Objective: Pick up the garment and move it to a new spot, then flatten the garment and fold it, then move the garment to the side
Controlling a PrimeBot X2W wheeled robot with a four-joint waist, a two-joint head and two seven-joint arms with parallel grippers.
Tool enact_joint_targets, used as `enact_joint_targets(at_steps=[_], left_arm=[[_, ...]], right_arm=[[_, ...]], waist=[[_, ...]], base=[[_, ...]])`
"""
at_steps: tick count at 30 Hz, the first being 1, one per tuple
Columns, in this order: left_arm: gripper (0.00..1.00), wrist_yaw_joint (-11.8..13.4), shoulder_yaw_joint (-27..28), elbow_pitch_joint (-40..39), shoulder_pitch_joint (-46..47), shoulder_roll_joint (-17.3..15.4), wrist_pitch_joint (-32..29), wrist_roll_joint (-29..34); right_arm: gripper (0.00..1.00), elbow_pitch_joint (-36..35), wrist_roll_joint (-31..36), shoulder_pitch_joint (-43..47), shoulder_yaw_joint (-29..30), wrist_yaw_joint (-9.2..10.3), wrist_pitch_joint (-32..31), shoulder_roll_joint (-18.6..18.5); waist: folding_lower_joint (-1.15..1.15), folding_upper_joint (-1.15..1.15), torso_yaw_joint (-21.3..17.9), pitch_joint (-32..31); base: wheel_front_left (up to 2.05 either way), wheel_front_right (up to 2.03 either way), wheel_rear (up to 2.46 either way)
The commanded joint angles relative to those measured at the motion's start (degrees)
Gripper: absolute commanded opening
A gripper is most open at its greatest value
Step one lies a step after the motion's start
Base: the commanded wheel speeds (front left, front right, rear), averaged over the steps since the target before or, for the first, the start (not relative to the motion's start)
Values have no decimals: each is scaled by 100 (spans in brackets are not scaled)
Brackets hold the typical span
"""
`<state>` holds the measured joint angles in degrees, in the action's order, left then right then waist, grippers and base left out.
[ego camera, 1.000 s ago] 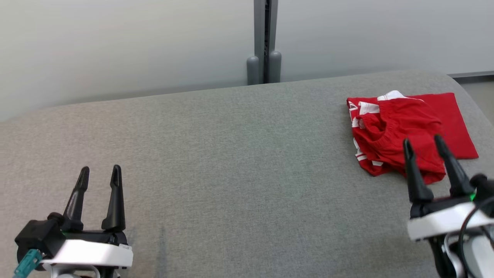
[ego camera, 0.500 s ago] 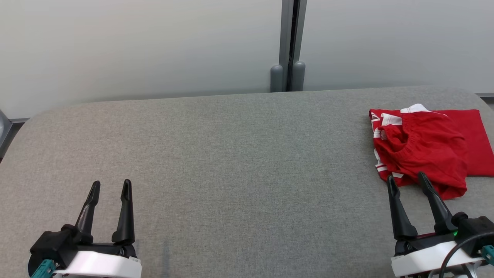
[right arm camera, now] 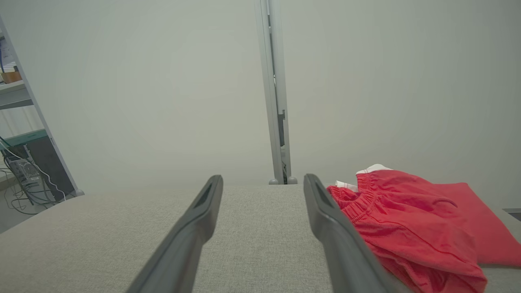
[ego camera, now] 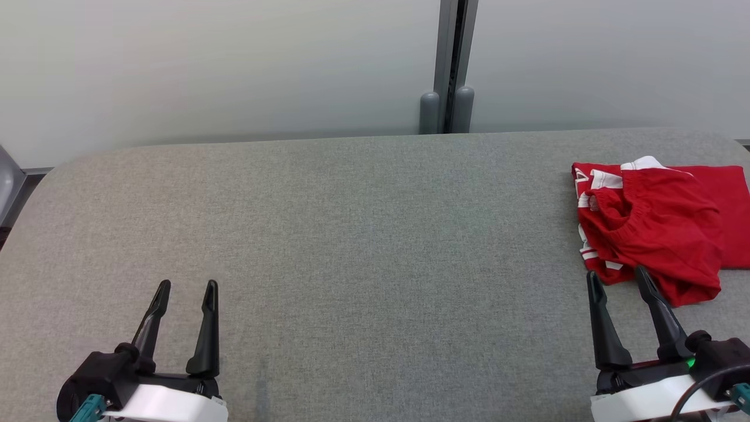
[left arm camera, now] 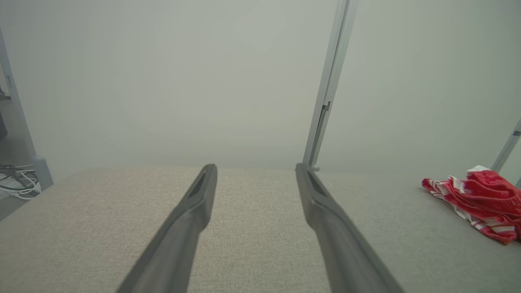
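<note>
A red garment (ego camera: 656, 223) with white stripes and an elastic waistband lies loosely folded at the far right of the grey table (ego camera: 363, 234). It also appears at the right edge in the left wrist view (left arm camera: 480, 203) and at the right in the right wrist view (right arm camera: 407, 228). My right gripper (ego camera: 619, 278) stands open just in front of the garment's near edge, nothing between its fingers (right arm camera: 325, 219). My left gripper (ego camera: 187, 287) is open at the lower left, far from the garment, fingers (left arm camera: 195, 203) over bare fabric.
A pale partition wall with a grey post (ego camera: 448, 64) runs behind the table. The table's rounded left corner (ego camera: 41, 181) and right corner are close to the frame edges. Cables and a rack (right arm camera: 24, 171) stand off to the left of the table.
The head camera has shifted, so the whole scene slid. My right gripper has drawn back from over the garment to just in front of it. Both grippers stay open.
</note>
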<state>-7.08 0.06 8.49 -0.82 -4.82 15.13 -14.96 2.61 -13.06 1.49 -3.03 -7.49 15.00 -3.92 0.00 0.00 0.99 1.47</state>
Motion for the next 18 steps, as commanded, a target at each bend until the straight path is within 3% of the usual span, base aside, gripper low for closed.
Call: enact_joint_targets(at_steps=[1, 18], left_arm=[[100, -43, -4, 22, -32, -19, 1, 75], [100, -43, -121, 104, 30, -19, 1, 166]], right_arm=[[100, -52, 70, 4, 4, -2, 17, -4], [100, 8, 91, -66, -24, -2, 17, 25]], waist=[[0, 0, -2, 19], [0, 0, 20, 64]], base=[[0, 0, 0], [0, 0, 0]])
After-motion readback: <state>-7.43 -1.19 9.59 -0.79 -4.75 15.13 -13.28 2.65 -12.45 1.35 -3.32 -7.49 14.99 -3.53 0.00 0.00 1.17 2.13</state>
